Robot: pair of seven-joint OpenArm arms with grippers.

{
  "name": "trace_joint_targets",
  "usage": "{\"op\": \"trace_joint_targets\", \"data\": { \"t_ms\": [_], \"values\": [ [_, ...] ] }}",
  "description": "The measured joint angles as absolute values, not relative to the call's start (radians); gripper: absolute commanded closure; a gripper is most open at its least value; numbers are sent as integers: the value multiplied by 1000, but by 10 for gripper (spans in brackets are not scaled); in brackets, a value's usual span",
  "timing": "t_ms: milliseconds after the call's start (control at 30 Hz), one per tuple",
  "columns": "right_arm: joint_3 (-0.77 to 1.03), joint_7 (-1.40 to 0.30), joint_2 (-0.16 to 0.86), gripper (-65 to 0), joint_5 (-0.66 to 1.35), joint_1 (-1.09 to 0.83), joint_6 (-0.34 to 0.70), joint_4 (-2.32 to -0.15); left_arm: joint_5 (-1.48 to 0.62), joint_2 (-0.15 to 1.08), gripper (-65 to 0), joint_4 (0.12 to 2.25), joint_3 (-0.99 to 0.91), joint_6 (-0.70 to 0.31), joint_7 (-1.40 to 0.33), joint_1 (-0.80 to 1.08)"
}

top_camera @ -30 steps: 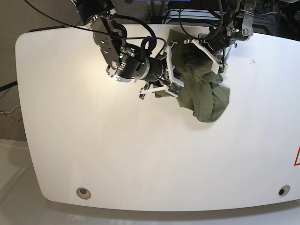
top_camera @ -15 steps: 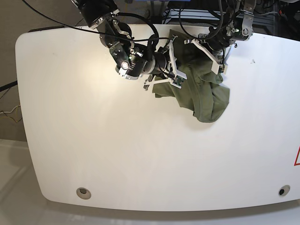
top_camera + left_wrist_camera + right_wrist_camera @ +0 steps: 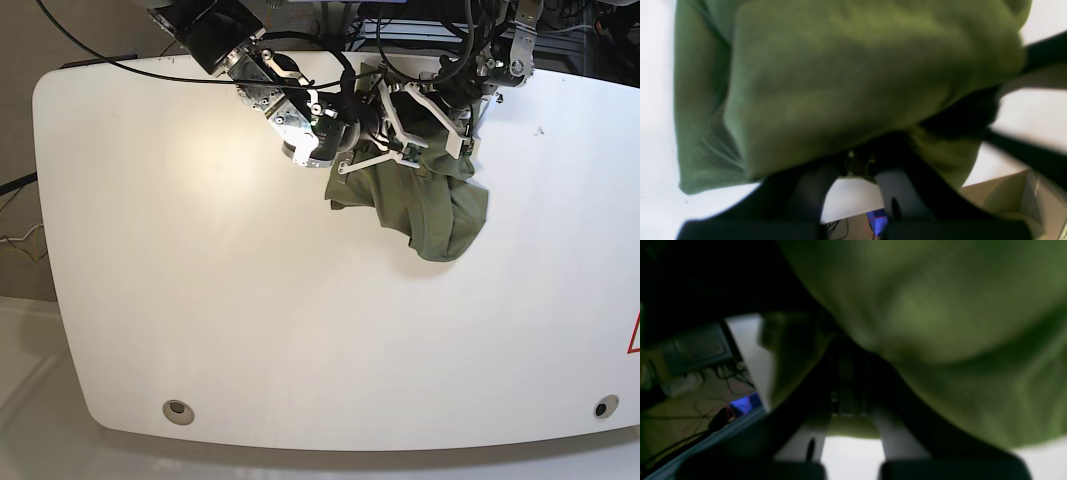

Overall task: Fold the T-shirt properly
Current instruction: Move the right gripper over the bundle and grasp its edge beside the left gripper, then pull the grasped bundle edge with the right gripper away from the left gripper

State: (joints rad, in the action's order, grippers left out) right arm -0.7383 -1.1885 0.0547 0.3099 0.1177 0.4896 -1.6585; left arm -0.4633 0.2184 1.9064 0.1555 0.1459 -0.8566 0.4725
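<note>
The olive-green T-shirt (image 3: pixel 440 215) lies bunched near the table's far edge, its lower part hanging down onto the white table (image 3: pixel 250 300). My right gripper (image 3: pixel 405 150) is shut on a fold of the T-shirt's upper left part. Close to its right, my left gripper (image 3: pixel 462 145) is shut on the cloth too. In the left wrist view the T-shirt (image 3: pixel 840 83) drapes from my left gripper (image 3: pixel 858 163). In the right wrist view the T-shirt (image 3: pixel 957 323) fills the frame above my right gripper (image 3: pixel 850 406); the pinch itself is dark and blurred.
Two round holes (image 3: pixel 178 408) (image 3: pixel 600 407) sit near the table's front edge. A red marking (image 3: pixel 634 335) shows at the right edge. Cables (image 3: pixel 420 30) and equipment crowd the space beyond the far edge. Both arms stand close together over the far middle.
My right arm has swung right and toward the far edge, carrying its fold of the T-shirt up beside the left gripper. The left arm has hardly moved.
</note>
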Motion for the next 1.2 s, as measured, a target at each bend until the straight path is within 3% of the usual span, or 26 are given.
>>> {"op": "trace_joint_targets", "data": {
  "t_ms": [533, 833, 1200],
  "values": [
    [-813, -1190, -49, 0, 315, 249, 496, -1652, -468, 217, 0, 1905, 184, 150, -845, 469],
    [-809, -1211, -123, 0, 320, 292, 507, -1474, -492, 218, 0, 1902, 177, 166, -836, 472],
    [-930, -976, -122, 0, 390, 368, 513, -1305, -459, 220, 0, 1902, 157, 202, -802, 482]
  ]
}}
